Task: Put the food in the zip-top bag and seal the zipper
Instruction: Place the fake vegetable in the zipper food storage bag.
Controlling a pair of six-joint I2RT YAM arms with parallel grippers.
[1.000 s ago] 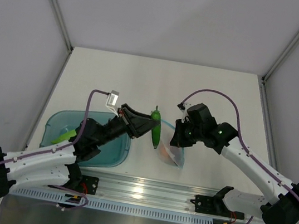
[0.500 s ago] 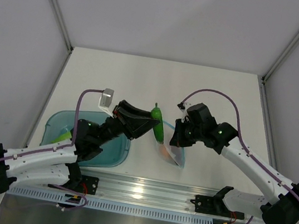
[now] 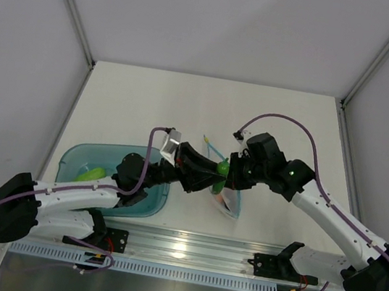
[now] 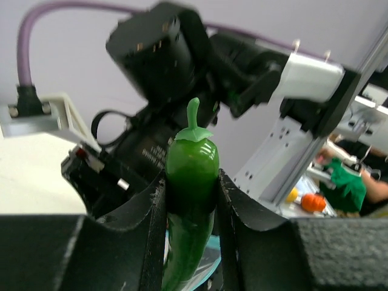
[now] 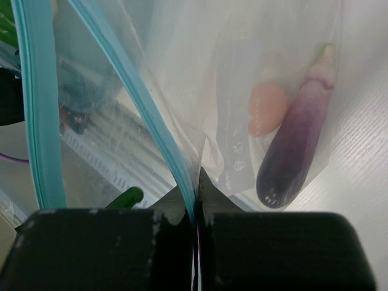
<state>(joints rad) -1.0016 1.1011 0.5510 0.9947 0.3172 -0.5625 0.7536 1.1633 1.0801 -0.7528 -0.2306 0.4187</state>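
At the front edge of the tabletop, mid-width: bag mouth and loading hazards

Item 1. We recorded the left gripper (image 4: 191, 194) pinching the long green vegetable (image 4: 193, 160) at mid-length, stem up, close to the mouth of the zip-top bag (image 5: 182, 66).
Item 2. The right gripper (image 5: 197, 185) was pressed together on one lip of the zipper (image 5: 142, 109), holding it up. The other lip stood apart, unheld.
Item 3. The purple eggplant (image 5: 296, 145) and the small orange piece (image 5: 267, 109) lay inside the bag.
Item 4. The longish light-green item (image 3: 92, 173) sat in the teal tray (image 3: 76, 151) at the front-left corner.
Hazards, as we judged them:
- The vegetable's tip could catch the slack lip and fold the mouth shut.
- A push could drag the floppy film out of the thin pinch.
- Released too early, the vegetable could land on the tabletop (image 3: 150, 102) beside the bag.
- The two wrists stood close and could collide.
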